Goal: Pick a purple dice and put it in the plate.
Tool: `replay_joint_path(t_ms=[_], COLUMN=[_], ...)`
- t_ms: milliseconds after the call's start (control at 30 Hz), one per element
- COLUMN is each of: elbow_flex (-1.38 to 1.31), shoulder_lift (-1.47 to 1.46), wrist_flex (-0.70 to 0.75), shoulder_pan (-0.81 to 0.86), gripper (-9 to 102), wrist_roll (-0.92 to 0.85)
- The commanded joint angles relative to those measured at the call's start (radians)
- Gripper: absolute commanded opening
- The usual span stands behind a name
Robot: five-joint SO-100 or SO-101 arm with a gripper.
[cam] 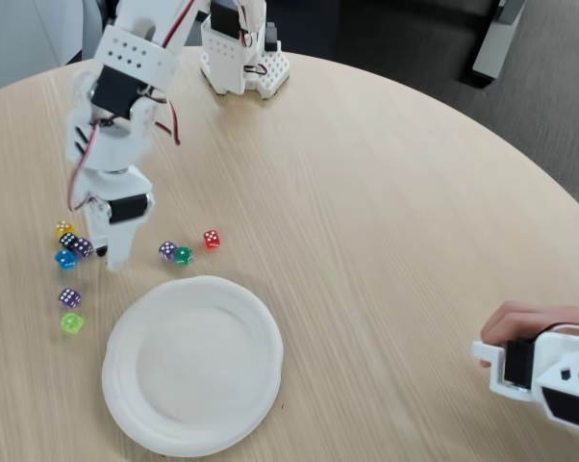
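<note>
Purple dice [83, 247] sits just left of our gripper [112, 258], touching it; we cannot tell if the gripper is clenched.

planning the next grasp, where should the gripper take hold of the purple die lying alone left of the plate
Probably from straight above, closing on two opposite flat sides of the purple die. It sits apart from the cluster, but the lime die lies just below it, so set the gripper fingers left and right rather than top and bottom. The plate rim leaves room.
</note>
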Motion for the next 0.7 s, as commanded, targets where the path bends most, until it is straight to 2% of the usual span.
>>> replay_joint_path(t_ms=[0, 400, 667], elbow_flex=[-0.018, -0.018, -0.018], shoulder_lift=[0.005, 0.006, 0.005], wrist_flex=[-0.009, -0.008, -0.008], shoulder_pan=[0.006, 0.017, 0.135], gripper=[11, 12, 12], wrist_roll=[0.026, 0.176, 0.218])
